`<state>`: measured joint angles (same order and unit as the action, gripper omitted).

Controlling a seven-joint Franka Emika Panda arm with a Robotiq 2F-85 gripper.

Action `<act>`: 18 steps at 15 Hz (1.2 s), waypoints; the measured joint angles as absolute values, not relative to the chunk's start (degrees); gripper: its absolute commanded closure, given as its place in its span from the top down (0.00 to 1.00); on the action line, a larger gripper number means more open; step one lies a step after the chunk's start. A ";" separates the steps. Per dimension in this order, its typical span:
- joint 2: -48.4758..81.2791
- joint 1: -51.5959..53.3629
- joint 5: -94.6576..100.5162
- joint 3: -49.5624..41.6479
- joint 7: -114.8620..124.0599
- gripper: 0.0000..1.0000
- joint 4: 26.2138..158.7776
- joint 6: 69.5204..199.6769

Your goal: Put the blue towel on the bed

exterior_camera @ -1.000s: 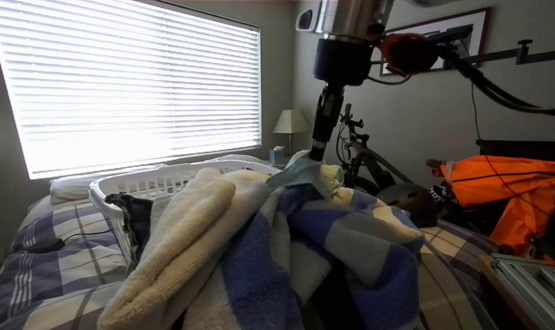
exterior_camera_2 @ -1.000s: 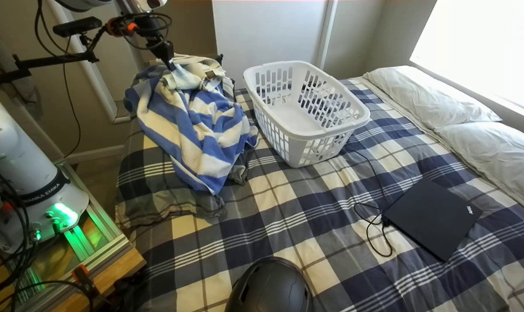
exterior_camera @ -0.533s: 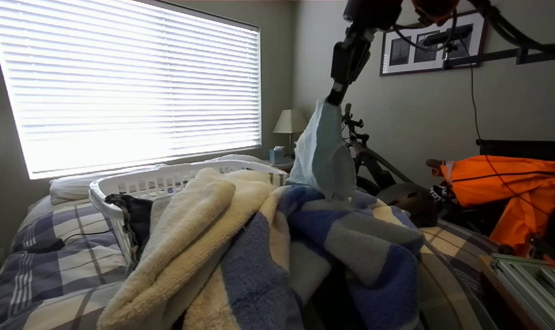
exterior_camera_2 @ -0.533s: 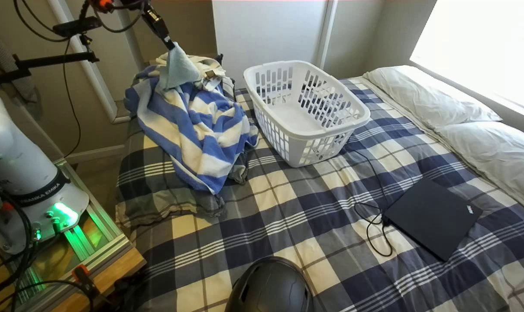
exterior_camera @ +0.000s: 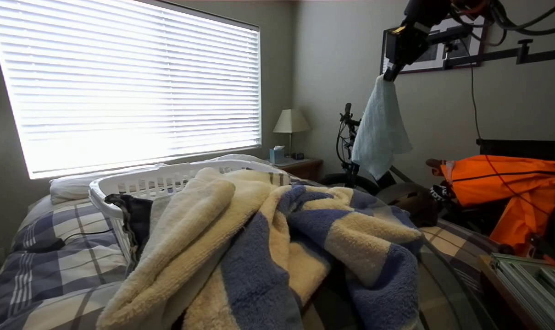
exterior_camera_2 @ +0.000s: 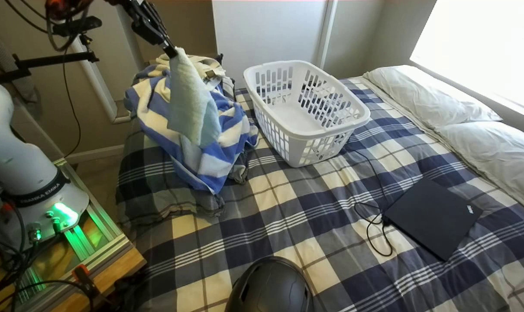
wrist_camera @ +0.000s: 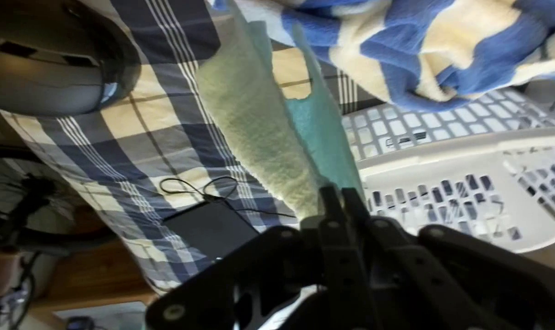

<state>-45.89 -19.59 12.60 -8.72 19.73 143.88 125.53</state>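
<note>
Bedroom corner in an exterior view: bright blinds [exterior_camera: 130, 91] above the bed [exterior_camera: 34, 275], lamp [exterior_camera: 290, 121] and tissue box [exterior_camera: 276, 156] on a nightstand [exterior_camera: 305, 169], bike [exterior_camera: 348, 120] to its right. High at right, gripper [exterior_camera: 389, 76] slanting down, clamped on the gathered top of the blue towel [exterior_camera: 381, 126] — it hangs in the air, hem apart from the heaped striped towel [exterior_camera: 259, 256] on the bed. Farther right, orange cloth [exterior_camera: 507, 181].

Left edge in an exterior view: arm [exterior_camera_2: 21, 156], green light [exterior_camera_2: 66, 214] at its base. The blue towel dangles from the gripper, in front of part of the striped towel. Upright basket [exterior_camera_2: 322, 132] on the bed, just beside that heap; white pillows [exterior_camera_2: 431, 94] beyond. Closed laptop [exterior_camera_2: 433, 219] flat on the checked bed, helmet [exterior_camera_2: 270, 286] at the bottom edge.

Wrist view: gripper at the bottom, fingers [wrist_camera: 354, 207] close together on the towel's end. The blue towel runs up and away in two folds — a gap between them shows the bed. Striped towel upper right, basket right, helmet upper left, laptop left of the fingers, part of the bike at the left edge.
</note>
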 measured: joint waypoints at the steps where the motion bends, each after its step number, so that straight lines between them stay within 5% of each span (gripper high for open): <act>1: -46.17 -21.14 12.60 -9.90 19.71 0.05 143.89 125.55; 11: -44.46 -23.39 12.62 -9.96 21.29 0.01 143.67 127.35; 18: -25.69 -31.71 12.99 -9.73 31.03 0.01 138.92 141.54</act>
<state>-25.69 -31.71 12.99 -9.73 31.03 138.92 141.54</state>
